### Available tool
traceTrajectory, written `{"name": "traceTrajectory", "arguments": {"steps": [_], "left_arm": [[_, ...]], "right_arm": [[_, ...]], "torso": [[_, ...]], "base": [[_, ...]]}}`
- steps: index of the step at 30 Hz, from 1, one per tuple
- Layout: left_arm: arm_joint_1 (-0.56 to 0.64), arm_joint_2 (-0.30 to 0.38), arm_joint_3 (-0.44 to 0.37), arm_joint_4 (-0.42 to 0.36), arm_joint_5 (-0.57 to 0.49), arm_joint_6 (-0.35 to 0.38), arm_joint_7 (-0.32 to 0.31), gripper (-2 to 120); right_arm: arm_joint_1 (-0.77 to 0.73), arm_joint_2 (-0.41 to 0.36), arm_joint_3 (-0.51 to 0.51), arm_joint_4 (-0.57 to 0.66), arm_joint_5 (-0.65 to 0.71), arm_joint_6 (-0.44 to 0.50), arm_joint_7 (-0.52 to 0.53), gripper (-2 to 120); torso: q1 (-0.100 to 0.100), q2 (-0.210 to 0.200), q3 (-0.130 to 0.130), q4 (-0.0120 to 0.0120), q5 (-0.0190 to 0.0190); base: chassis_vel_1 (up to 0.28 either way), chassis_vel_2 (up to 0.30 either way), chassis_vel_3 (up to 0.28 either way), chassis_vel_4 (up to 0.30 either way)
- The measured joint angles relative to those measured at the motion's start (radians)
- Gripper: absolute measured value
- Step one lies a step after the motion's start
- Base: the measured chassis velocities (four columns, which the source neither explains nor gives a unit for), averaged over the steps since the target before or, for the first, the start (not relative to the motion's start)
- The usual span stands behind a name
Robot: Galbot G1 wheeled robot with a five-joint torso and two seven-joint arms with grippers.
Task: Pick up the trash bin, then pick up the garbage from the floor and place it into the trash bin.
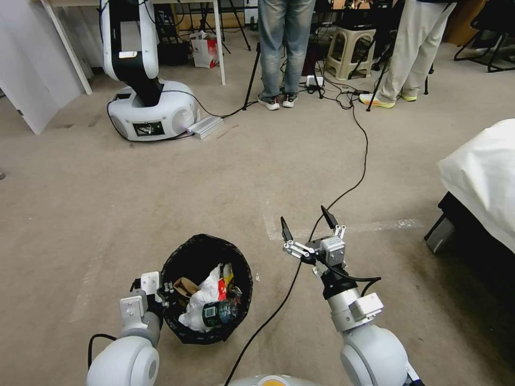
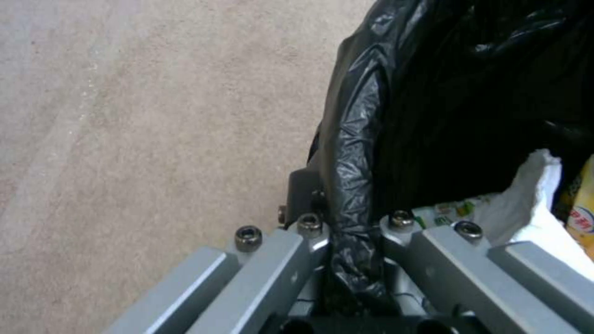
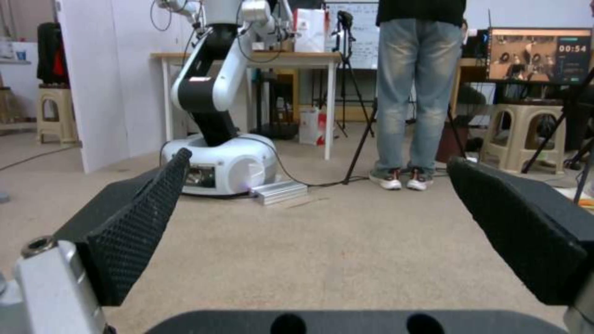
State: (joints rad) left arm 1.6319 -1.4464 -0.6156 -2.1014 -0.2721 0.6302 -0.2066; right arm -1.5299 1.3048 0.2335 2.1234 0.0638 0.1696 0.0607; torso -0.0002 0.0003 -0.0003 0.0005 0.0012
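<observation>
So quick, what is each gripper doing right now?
Left gripper: shut on the trash bin's bag-covered rim.
Right gripper: open, holding nothing, above the carpet.

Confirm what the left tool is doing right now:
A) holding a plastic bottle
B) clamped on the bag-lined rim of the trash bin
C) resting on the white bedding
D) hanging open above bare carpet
B: in the left wrist view the left tool is shut on the black-bagged rim of the trash bin, with garbage inside it; the right tool hangs open and empty over the carpet.
</observation>
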Motion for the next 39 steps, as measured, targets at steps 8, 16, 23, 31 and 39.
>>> {"name": "traceTrajectory", "arguments": {"steps": [8,16,23,31,39], "left_arm": [[-0.024,0.0,-0.004,0.031,0.0,-0.009,-0.001,1],[-0.031,0.0,-0.002,0.034,0.002,-0.028,0.018,31],[-0.045,-0.001,-0.001,0.021,-0.017,-0.03,0.029,53],[-0.059,0.01,-0.015,-0.001,-0.041,-0.04,0.033,81],[-0.077,0.012,-0.016,-0.007,-0.05,-0.039,0.033,100]], "right_arm": [[-0.014,0.002,0.003,0.004,-0.009,0.006,-0.003,100],[-0.023,0.004,0.001,0.004,-0.018,0.012,-0.008,100],[-0.031,0.006,-0.005,0.001,-0.024,0.016,-0.014,100],[-0.044,0.009,-0.008,0.001,-0.034,0.021,-0.018,100],[-0.057,0.008,-0.009,0.008,-0.039,0.026,-0.024,100]], "torso": [[0.0,0.0,0.0,-0.0002,-0.0004],[0.0,0.0,0.0,-0.0008,-0.0029],[0.0,0.0,0.001,-0.001,-0.0026],[0.0,0.0,0.0,-0.0007,-0.0015],[0.0,0.0,0.0,-0.0005,-0.0012]], "base": [[0.0,0.0,0.0,0.0],[0.0,0.0,0.0,0.0],[0.0,0.0,0.0,0.0],[0.0,0.0,0.0,0.0],[0.0,0.0,0.0,0.0]]}}
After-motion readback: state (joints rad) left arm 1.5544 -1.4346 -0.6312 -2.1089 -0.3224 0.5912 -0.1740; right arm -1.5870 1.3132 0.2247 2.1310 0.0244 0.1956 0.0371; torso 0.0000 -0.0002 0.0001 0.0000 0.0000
